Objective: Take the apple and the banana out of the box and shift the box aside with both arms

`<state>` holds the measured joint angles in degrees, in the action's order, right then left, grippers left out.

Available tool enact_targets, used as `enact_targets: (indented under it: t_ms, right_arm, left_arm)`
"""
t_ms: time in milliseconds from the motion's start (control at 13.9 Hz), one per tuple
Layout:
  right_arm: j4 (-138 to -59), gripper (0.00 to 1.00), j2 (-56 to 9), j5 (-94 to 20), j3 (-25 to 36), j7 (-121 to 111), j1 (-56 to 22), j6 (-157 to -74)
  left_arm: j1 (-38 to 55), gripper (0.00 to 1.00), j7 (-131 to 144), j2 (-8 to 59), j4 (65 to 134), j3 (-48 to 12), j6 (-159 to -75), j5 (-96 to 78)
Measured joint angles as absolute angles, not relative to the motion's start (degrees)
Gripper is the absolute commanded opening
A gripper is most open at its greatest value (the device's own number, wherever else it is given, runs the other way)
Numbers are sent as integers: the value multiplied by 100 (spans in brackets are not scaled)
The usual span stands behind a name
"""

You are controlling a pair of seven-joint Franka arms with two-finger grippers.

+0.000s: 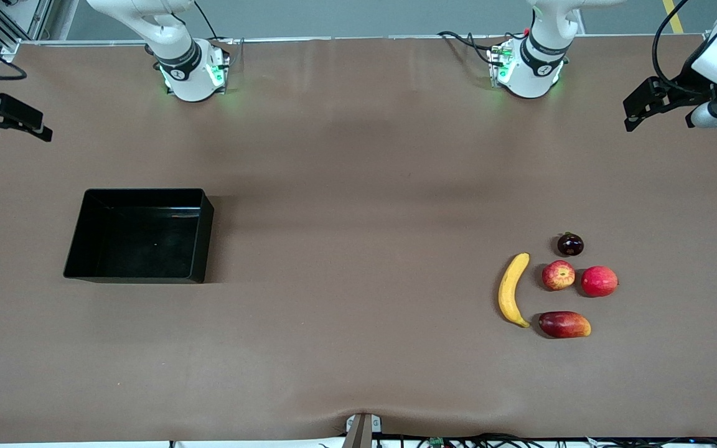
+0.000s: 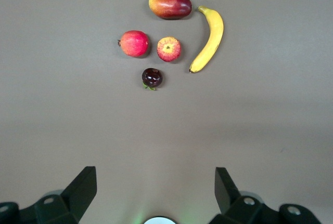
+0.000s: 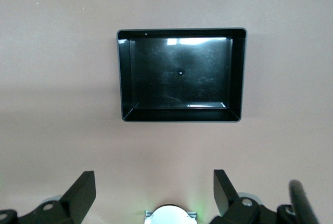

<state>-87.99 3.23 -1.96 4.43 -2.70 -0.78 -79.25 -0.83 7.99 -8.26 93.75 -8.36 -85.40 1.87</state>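
Grippers point(image 2: 156, 193) point(image 3: 154, 193) spread — aloft, idle.

The box point(image 1: 139, 236) sits on the worktop point(image 1: 358, 249) toward the right arm's end, nothing in it. All fruit lies well apart from the box, toward the left arm's end. Landmark: the apple point(image 1: 558, 275). The banana point(image 1: 512, 290) lies just beside the apple, toward the box. The round fruit point(image 1: 599, 281) lies beside the apple, away from the box. The small dark fruit point(image 1: 570, 244) lies farther from the front camera than the apple. The mango point(image 1: 564, 325) lies nearer.
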Motion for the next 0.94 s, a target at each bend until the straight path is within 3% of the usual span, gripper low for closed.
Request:
enact_targets:
  t_ms: [936]
  right_arm:
    - [-8689, 100, 252, -103, 462, -270, -80, -8021]
  left_arm:
    - [-85, 100, 799, -815, 9252, -802, -8538, 15]
